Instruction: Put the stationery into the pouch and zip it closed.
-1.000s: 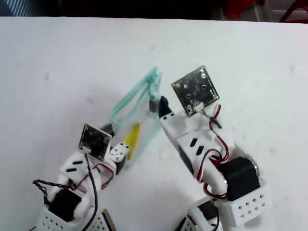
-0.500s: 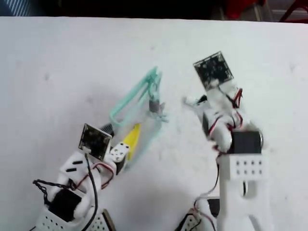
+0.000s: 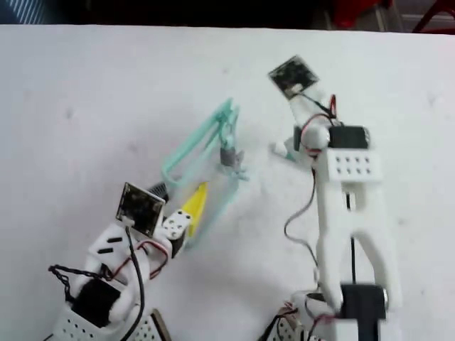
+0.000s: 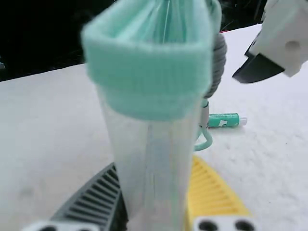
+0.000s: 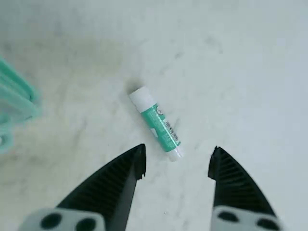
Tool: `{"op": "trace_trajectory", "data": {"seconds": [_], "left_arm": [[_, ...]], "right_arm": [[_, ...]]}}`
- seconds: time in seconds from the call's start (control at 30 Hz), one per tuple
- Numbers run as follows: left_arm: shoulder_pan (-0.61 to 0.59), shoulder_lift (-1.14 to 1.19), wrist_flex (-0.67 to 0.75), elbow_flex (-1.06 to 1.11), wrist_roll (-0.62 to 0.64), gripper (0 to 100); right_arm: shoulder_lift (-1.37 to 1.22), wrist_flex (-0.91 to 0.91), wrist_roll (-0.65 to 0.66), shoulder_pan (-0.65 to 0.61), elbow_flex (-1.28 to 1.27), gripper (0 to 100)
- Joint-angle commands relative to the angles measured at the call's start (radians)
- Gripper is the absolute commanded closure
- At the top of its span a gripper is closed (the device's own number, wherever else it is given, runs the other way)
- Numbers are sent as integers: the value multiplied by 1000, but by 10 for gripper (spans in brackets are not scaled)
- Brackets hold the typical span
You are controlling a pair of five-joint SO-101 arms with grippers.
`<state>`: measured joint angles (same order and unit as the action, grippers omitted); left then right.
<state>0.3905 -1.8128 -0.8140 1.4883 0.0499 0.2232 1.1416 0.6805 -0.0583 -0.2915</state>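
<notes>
Where left fingers (image 4: 211,197) pinch pouch (image 4: 154,96), interior indistinct

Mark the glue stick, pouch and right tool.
glue stick (image 5: 159,126): right wrist view, green label.
pouch (image 4: 149,82): left wrist view, teal end band.
right tool (image 5: 178,150): right wrist view, midway between fingertips.

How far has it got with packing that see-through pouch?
Early on. Done: nothing I can confirm; whether the pouch holds anything is unclear. In hand: the left gripper clamps one end of the pouch, and the right gripper hangs open over a green glue stick lying on the table. Left: grasp the stick, slip it inside, then zip the pouch, whose mouth looks open.
</notes>
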Motion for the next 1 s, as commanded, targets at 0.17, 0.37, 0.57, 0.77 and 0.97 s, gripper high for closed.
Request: {"op": "trace_trajectory", "data": {"seconds": [0.17,0.37,0.57,0.77,0.97], "left_arm": [[-5,-12,29,-32,-9,868],[-4,-12,29,-31,-9,868],[-4,-12,29,-31,-9,868],[-4,-12,29,-31,-9,868],[-4,-12,29,-31,-9,868]], "right_arm": [[-259,-7,117,5,170,793],[-476,-1,120,12,345,792],[-645,16,192,21,434,793],[-716,30,267,24,440,794],[-776,-38,267,25,439,879]]}}
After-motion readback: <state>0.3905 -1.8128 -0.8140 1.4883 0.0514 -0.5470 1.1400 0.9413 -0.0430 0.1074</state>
